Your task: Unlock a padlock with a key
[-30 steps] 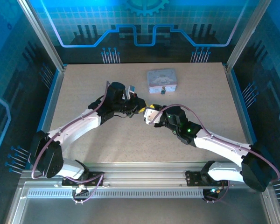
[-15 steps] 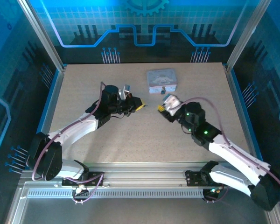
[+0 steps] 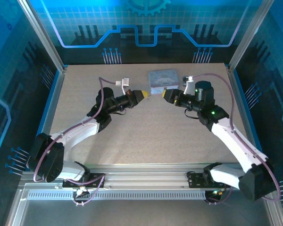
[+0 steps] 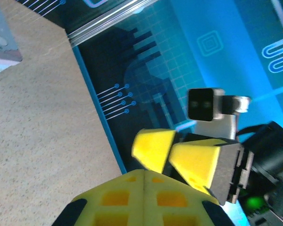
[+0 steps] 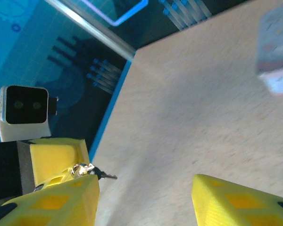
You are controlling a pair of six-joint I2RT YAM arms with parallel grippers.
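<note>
A tan speckled tabletop (image 3: 141, 136) spreads beneath the left pincer (image 3: 144, 95) and the right pincer (image 3: 166, 95). Beyond their tips rises a blue-lit back wall (image 3: 146, 23) with circuit patterns, framed by aluminium posts (image 3: 41, 35); dark blue patterned panels (image 3: 14, 70) stand out to either side.

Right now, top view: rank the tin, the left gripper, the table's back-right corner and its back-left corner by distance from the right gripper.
1. The left gripper, just to the left of the right gripper, and the tin, just behind it: too close to call.
2. The table's back-right corner, far right.
3. The table's back-left corner, far left.
</note>
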